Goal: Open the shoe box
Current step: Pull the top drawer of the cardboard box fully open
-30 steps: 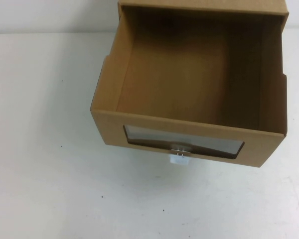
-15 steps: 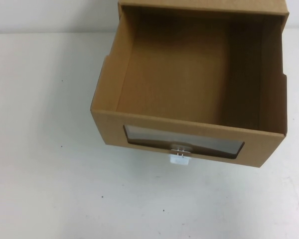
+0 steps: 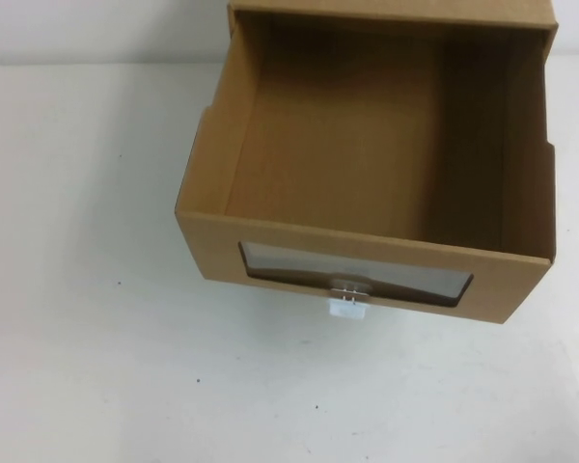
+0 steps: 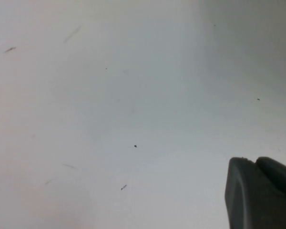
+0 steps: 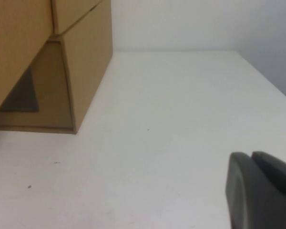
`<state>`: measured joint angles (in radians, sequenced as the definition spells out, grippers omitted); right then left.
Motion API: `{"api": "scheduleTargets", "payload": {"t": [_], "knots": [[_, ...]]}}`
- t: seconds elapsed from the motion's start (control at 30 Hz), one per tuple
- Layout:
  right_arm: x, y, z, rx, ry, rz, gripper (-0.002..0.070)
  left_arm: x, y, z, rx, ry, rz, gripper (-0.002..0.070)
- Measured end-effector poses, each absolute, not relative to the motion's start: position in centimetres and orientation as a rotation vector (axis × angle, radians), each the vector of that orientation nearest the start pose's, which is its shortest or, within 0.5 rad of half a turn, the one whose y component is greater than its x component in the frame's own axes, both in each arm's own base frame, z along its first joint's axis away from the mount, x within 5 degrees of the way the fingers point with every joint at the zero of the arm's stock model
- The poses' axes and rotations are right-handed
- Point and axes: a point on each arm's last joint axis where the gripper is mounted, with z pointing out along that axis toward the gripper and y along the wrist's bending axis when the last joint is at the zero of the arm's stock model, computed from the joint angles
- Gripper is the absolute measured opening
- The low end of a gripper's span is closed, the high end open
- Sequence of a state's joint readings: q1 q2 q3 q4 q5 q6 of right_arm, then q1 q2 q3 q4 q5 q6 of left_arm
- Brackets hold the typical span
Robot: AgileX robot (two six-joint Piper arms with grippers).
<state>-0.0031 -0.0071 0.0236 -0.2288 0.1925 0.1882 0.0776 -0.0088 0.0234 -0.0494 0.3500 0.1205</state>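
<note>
Two grippers are found nearest the robot, both outside the high view and shown only by their own wrist cameras. The left gripper (image 4: 253, 162) is held over bare white table (image 4: 109, 105) with its fingers pressed together on nothing. The right gripper (image 5: 251, 156) is likewise closed and empty, low over the table and well apart from the shoe box (image 5: 81, 57) off to its side. Farther out, toward the middle of the table, the white pull tab (image 3: 345, 307) is seen hanging free at the box's front panel, just below the clear window (image 3: 352, 272). Behind that panel the drawer (image 3: 367, 145) is exposed from above, drawn well out of its housing, and nothing can be made out inside it. At the far edge only the rim of the outer sleeve (image 3: 396, 12) is shown. The opening is judged to be done, and no further step is suggested by what is shown.
</note>
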Motion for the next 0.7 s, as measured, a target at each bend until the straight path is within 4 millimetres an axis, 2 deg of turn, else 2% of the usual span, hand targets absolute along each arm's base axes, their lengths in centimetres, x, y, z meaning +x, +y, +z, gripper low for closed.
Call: {"api": "scheduleTargets", "payload": {"t": [0.1,0.27,0.7], "knots": [[5.6,-0.4,18.6,0.029,1.706,-0.043,-0.0019,5.3,0.3,17.4,0.009,1.849,0.09,-0.0004],[5.4,-0.4,17.3,0.005,1.845,-0.069,-0.0019,5.3,0.3,17.4,0.009,1.849,0.09,-0.0004],[5.3,-0.3,17.2,-0.028,1.856,-0.063,-0.0019,5.3,0.3,17.4,0.009,1.849,0.09,-0.0004]]}}
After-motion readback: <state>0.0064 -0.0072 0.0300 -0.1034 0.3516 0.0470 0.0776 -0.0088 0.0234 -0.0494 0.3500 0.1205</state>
